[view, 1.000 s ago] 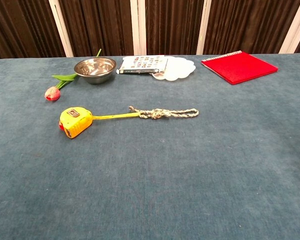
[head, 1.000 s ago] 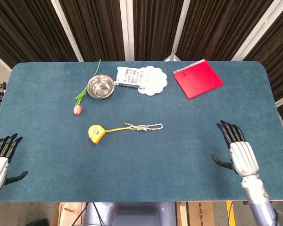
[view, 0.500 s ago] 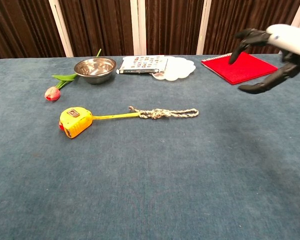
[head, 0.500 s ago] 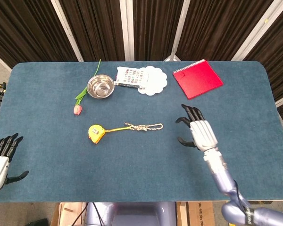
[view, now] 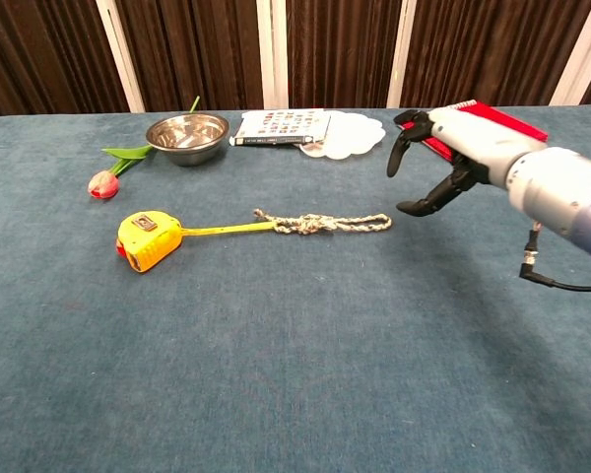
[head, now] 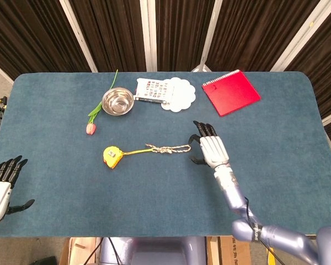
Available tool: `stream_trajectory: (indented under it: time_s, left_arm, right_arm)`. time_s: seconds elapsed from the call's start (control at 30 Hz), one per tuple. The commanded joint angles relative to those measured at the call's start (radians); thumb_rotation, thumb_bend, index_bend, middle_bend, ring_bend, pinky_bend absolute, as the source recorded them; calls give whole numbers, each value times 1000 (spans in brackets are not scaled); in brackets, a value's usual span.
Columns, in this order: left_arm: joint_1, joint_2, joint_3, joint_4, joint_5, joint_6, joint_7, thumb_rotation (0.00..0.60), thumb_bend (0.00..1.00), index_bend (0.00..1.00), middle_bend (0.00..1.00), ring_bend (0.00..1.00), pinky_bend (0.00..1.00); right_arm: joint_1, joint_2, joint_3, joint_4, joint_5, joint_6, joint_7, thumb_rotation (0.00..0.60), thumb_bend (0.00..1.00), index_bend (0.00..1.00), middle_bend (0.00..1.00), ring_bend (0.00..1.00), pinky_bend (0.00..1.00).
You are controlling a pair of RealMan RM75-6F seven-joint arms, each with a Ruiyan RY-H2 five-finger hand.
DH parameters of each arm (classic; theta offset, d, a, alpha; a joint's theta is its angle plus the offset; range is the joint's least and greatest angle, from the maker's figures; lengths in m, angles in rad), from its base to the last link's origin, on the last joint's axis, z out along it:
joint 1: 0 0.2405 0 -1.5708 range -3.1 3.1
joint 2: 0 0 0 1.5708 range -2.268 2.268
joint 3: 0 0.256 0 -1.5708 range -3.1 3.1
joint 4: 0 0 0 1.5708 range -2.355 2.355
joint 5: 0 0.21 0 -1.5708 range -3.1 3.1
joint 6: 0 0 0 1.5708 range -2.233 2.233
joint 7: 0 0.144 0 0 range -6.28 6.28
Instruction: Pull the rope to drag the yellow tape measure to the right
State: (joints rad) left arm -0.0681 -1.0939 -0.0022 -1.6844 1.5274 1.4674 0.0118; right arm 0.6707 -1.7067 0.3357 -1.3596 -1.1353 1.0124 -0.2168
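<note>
Right hand [head: 209, 149], open and empty, hovers just beside the free loop of the knotted rope [head: 173, 148], whose other end joins the yellow tape measure [head: 112, 156] at table centre-left: lower and pinch the loop firmly before drawing steadily rightward.

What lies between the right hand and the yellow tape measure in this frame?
The knotted rope and the drawn-out yellow tape blade span the gap between the right hand and the yellow tape measure, clearest in the head view.
</note>
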Motion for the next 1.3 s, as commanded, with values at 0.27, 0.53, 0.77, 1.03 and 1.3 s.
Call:
stream_trajectory:
  time_s: [0.27, 0.53, 0.77, 1.03, 1.3]
  left_arm:
    - [-4, 2, -3, -2, -17, -13, -15, 600, 0, 0, 0, 0, 0]
    - [-3, 6, -5, -5, -30, -18, -23, 600, 0, 0, 0, 0, 0]
    - [0, 10, -4, -8, -33, -17, -28, 600, 0, 0, 0, 0, 0]
    - [1, 12, -4, -10, -35, -16, -30, 600, 0, 0, 0, 0, 0]
    - [1, 14, -4, -11, -34, -15, -35, 600, 0, 0, 0, 0, 0]
  right_arm:
    - [73, -133, 9, 175, 31, -41, 33, 600, 330, 515, 74, 0, 0]
    - [104, -184, 19, 279, 33, -61, 76, 600, 346, 524, 78, 0, 0]
    - [98, -204, 8, 333, 44, -71, 96, 600, 346, 524, 78, 0, 0]
    - [86, -204, -5, 333, 42, -64, 102, 600, 345, 524, 78, 0, 0]
    - [79, -205, -10, 325, 47, -61, 96, 600, 351, 544, 87, 0, 0]
